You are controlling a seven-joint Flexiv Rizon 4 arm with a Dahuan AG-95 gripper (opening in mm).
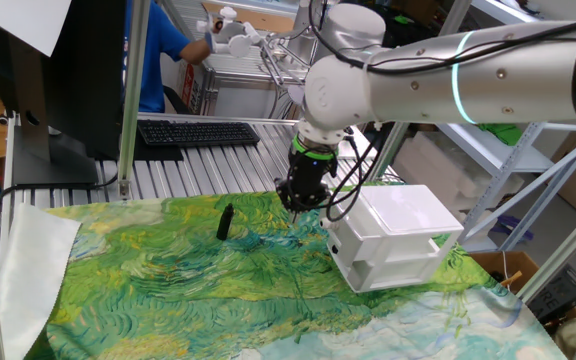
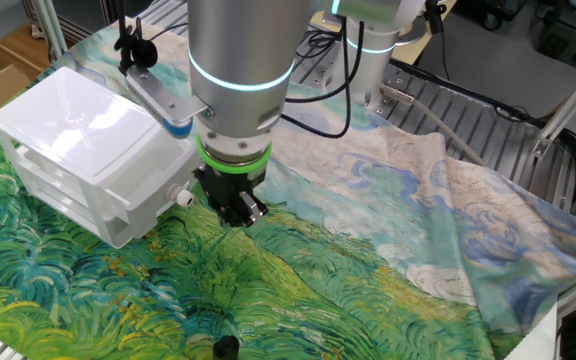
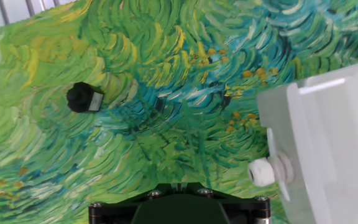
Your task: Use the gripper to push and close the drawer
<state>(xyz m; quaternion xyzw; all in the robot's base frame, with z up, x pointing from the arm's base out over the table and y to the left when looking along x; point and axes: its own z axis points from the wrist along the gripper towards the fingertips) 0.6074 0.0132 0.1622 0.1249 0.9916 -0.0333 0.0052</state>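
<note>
- White plastic cabinet sits on the table, on a green-blue-yellow painted-swirl cloth; two drawer fronts stacked, seen from one fixed view.
- Drawer front faces the gripper; knob on it looks white and round in hand view, also seen in the other fixed view.
- Can't tell whether the drawer is fully in or slightly out; nothing visible inside, walls opaque.
- Gripper hangs well above the cloth just beside the drawer front, near the knob; contact unclear.
- Gripper in one fixed view sits at the cabinet's left corner, pointing down.
- Gripper closed; hand view only shows the black base at the bottom edge.
- Green ring on black wrist, white arm reaching in from the right.
- Short black stick stands on the cloth, well apart from the cabinet; seen end-on in hand view.
- Black keyboard on the slatted metal table behind the cloth.
- Person in blue shirt in the background.
</note>
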